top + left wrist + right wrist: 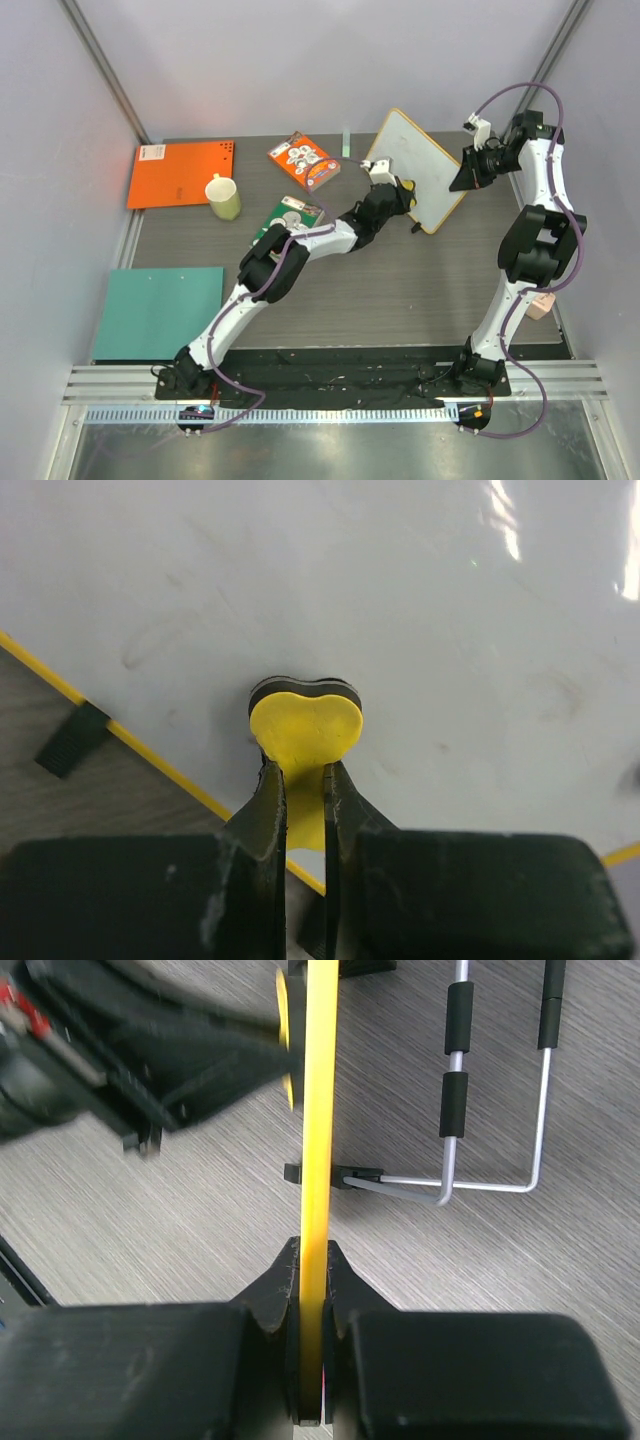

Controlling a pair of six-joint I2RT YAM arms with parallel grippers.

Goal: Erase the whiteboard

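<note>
**WHITEBOARD, ON EDGE, BETWEEN TWO CLAWS**

Item: whiteboard (412, 160), white face, thin yellow frame, rounded corners.

Attitude: tipped up on edge over the table (400, 290), not lying flat. Contact of the lower edge with the table: cannot tell.

Long axis: far left to near right in the top view. Edge-on from the right wrist, a single yellow line leading straight away from the fingers.

Facing: white face toward the left claw (303, 780), back toward the right claw (315, 1260). Faint grey smudges on the face, nothing legible.

Right claw: narrow, clamped on the frame, one finger on each side of the board.

Left claw: narrow, pinching a yellow heart-shaped eraser (305, 728). Dark pad of the eraser against the white face, straight ahead of the fingertips.

Fittings:
- Black foot (72, 738) on the frame, left of the left claw.
- Wire stand (490, 1175) with black sleeves, ahead and right of the right claw, joined to the board's back by a black clip.

Across the board from the right claw, ahead and left: the left claw, blurred.

Left of the left claw, on the table:
- Green box (290, 218), near.
- Card box (303, 160), farther ahead.
- Mug (224, 197), beyond those.
- Orange sheet (180, 172), touching or just beside the mug.

Well behind and left of the left claw: teal sheet (160, 312).
</note>
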